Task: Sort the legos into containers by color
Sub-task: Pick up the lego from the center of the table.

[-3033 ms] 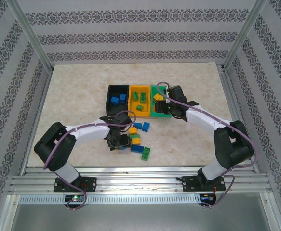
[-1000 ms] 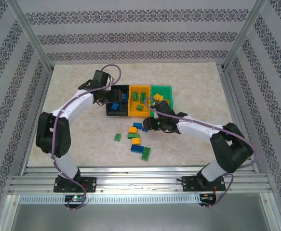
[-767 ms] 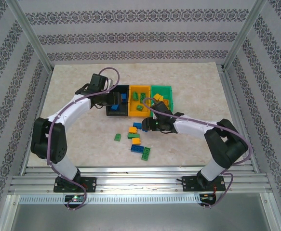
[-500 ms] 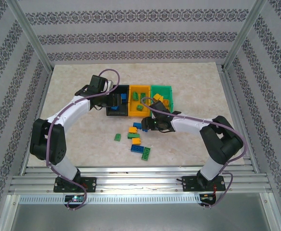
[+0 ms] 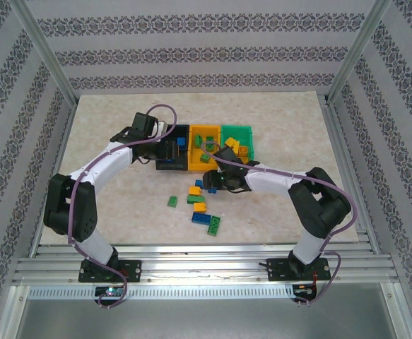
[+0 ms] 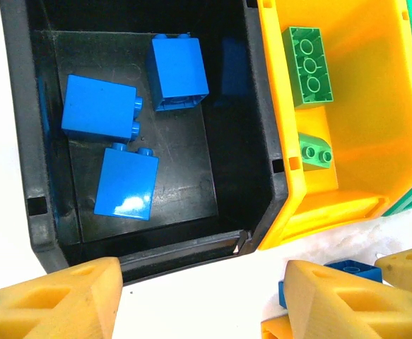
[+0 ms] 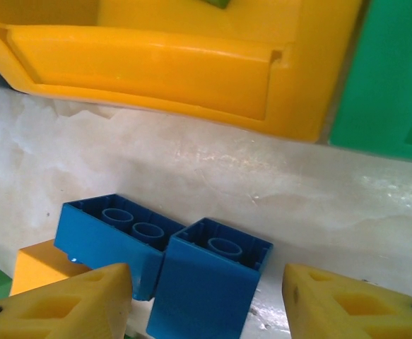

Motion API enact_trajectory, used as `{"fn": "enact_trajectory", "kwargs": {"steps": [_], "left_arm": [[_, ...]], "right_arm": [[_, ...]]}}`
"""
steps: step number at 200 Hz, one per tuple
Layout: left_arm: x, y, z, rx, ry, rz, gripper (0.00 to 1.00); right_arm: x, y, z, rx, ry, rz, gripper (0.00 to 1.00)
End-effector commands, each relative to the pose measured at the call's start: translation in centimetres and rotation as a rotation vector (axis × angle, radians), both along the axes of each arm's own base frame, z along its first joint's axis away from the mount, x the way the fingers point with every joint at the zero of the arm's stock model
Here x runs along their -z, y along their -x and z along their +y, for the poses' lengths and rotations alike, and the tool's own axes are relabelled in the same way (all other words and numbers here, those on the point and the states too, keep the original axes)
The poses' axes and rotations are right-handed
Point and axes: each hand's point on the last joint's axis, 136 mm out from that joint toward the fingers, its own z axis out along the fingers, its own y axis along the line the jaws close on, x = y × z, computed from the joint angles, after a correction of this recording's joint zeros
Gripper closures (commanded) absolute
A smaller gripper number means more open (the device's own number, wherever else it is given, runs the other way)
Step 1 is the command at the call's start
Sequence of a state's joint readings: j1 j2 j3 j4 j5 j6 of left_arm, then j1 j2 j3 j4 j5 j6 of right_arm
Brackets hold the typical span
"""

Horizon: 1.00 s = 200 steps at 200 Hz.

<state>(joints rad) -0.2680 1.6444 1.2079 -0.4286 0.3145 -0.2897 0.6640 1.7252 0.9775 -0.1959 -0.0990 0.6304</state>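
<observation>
The black bin [image 6: 22, 141] holds three blue legos [image 6: 99, 109]. My left gripper [image 6: 202, 300] hovers open over that bin's near wall [image 5: 160, 167] with nothing between its fingers. The orange-yellow bin [image 6: 375, 127] holds green legos [image 6: 308, 63], and the green bin [image 5: 242, 131] holds yellow ones [image 5: 231, 143]. My right gripper [image 7: 206, 300] is low over the table in front of the orange-yellow bin [image 7: 156, 60], open around a small blue lego [image 7: 206, 289]. A longer blue lego [image 7: 110, 236] lies against it on the left. From above, the right gripper [image 5: 212, 181] is at the top of the loose pile.
Loose legos lie on the table in front of the bins: a green one [image 5: 172, 201] alone on the left, then yellow [image 5: 195, 191], green [image 5: 195, 199], yellow [image 5: 200, 207], blue [image 5: 201, 219] and green [image 5: 213, 224]. The bins stand side by side, touching.
My left gripper has gone from the loose pile up to the black bin. My right gripper has come down from the green bin and slid left onto the blue legos.
</observation>
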Motion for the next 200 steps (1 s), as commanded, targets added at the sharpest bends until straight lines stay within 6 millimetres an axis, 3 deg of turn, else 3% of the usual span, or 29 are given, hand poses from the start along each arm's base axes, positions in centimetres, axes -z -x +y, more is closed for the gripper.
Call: {"fn": "enact_trajectory", "kwargs": {"steps": [1,76,112,154,200], "left_arm": [[-1.1,-0.3,-0.5,0.033,0.021,-0.046,0.38],[-1.0,0.2,-0.6,0.032,0.044,-0.04,0.38],[-1.1,0.5,-0.5,0.028,0.047,-0.047,0.38],[-1.2,0.9,-0.3,0.019,0.047,-0.046,0.38],[-1.0,1.3,-0.2,0.017,0.046,-0.039,0.38]], "right_arm": [[0.8,0.6,-0.8,0.014,0.05,0.024,0.42],[1.2,2.0,-2.9,0.034,0.114,0.035,0.43],[1.1,1.8,-2.1,0.009,0.102,0.04,0.44],[1.1,1.6,-1.4,-0.003,0.094,0.035,0.59],[-0.7,1.3,-1.7,-0.01,0.1,-0.01,0.63]]}}
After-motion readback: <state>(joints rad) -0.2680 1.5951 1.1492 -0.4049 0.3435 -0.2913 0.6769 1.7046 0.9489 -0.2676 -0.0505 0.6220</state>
